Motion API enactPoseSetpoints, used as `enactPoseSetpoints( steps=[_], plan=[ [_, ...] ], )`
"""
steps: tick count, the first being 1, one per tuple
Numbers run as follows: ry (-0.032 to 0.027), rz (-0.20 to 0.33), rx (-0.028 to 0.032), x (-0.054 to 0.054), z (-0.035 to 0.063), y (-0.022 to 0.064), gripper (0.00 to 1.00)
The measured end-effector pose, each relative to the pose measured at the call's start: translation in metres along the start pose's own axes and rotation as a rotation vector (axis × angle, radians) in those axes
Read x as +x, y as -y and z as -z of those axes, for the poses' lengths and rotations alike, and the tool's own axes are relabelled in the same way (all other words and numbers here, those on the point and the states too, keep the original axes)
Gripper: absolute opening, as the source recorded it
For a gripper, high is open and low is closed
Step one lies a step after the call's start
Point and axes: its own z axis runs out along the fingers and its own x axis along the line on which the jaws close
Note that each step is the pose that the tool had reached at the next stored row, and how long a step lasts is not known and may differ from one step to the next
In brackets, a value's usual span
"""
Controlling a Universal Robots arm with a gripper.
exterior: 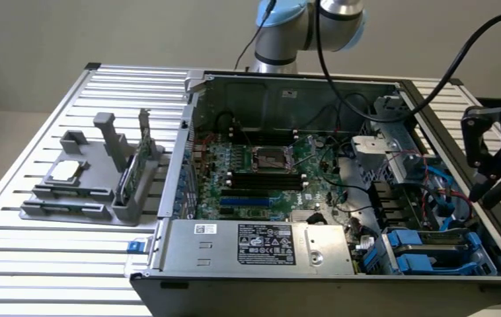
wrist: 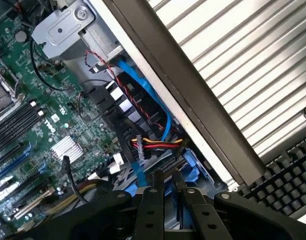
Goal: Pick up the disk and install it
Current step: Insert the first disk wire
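Status check, disk install. Claw [wrist: 166, 181] hangs over the side wall of the open computer case [exterior: 321, 285], on the far side of the disk from the power supply [exterior: 260, 246]. Its fingers [wrist: 153, 200] stand narrowly parted with nothing between them, so I log it as empty.

Disk [exterior: 434, 246] lies flat in the corner bay of the case, just beside the power supply on the exterior view's right. I note a grey metal face framed by a blue plastic carrier, with more blue plastic around it. The label is not legible to me from here.

Judgement: the disk is inside the case and not in the claw, so either the lift has not begun or the placement is already made. I cannot tell from these views whether the carrier is fully seated in its bay or only resting there. Red, yellow and blue cables run close by the bay, near the power supply's end.
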Motion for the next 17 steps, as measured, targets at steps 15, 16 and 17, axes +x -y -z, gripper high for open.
enactPoseSetpoints(
  steps=[15,16,17],
  plan=[
    [-0.0024,-0.223,0.0004,-0.0004,-0.0071,-0.0004,0.21],
    [-0.0025,-0.232,0.0005,-0.0006,-0.0075,-0.0006,0.21],
    [-0.0026,-0.241,0.0005,-0.0009,-0.0079,-0.0008,0.21]
  ],
)
